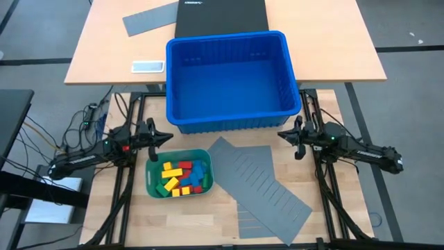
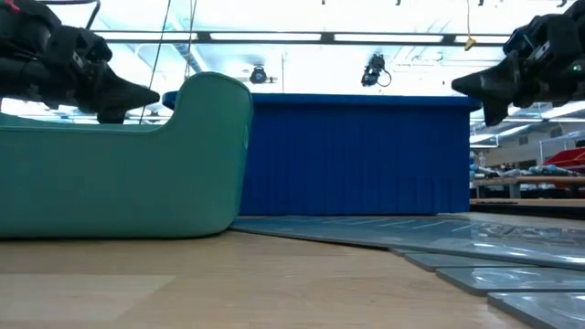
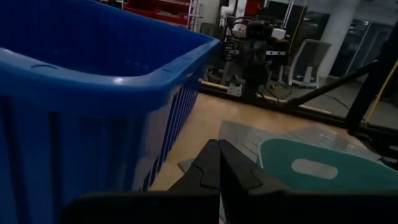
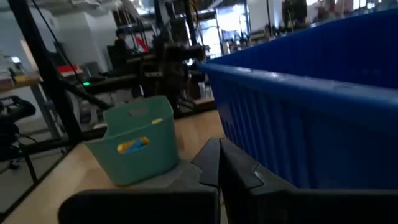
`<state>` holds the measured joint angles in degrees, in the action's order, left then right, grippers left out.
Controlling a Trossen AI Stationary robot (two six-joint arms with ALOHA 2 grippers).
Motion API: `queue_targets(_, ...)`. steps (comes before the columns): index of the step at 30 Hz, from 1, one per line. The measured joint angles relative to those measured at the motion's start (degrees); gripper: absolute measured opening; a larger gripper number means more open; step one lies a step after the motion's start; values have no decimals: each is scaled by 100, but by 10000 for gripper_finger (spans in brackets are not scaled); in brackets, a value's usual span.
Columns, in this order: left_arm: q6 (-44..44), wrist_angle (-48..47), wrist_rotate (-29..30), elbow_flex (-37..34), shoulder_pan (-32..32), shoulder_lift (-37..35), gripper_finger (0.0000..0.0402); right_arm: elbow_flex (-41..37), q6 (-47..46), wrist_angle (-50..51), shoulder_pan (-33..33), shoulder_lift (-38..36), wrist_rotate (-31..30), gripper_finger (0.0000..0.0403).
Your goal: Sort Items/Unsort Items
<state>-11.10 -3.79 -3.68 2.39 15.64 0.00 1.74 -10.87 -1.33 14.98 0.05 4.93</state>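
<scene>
Grey slotted divider sheets (image 1: 260, 184) lie flat across the front of the wooden table (image 1: 125, 232), fanned out and overlapping, running from its middle toward the front right. Just left of them sits a teal-green oblong tray (image 1: 154, 187), and inside it the toy blocks (image 1: 182, 176) are heaped together: yellow, red, green and blue pieces mixed in one pile. Behind the tray and sheets stands a large blue plastic bin (image 1: 231, 117) with slotted walls; its interior shows only bare blue floor.

Both dark arms reach in from the sides and hang above the table at about the bin's front wall. At the left, the left gripper (image 1: 166, 137) points inward, just behind the tray and near the bin's front left corner, its two fingers pressed together on nothing. At the right, the right gripper (image 1: 282, 133) points inward near the bin's front right corner, its fingers likewise pressed together and empty.

Farther back, a second tabletop holds another grey sheet (image 1: 149, 19), a black panel (image 1: 220, 15) and a small white card (image 1: 148, 67).
</scene>
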Motion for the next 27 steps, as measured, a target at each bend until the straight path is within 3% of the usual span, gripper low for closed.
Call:
queue_targets(7,43,-24,100,0,0,151,4,0,2,300,2,22,-15,0)
queue_targets(14,-872,-27,103,0,0,646,5,1,89,305,2,60,9,13)
queue_targets(27,-30,572,-324,-15,-2,781,6,0,95,297,2,58,24,12)
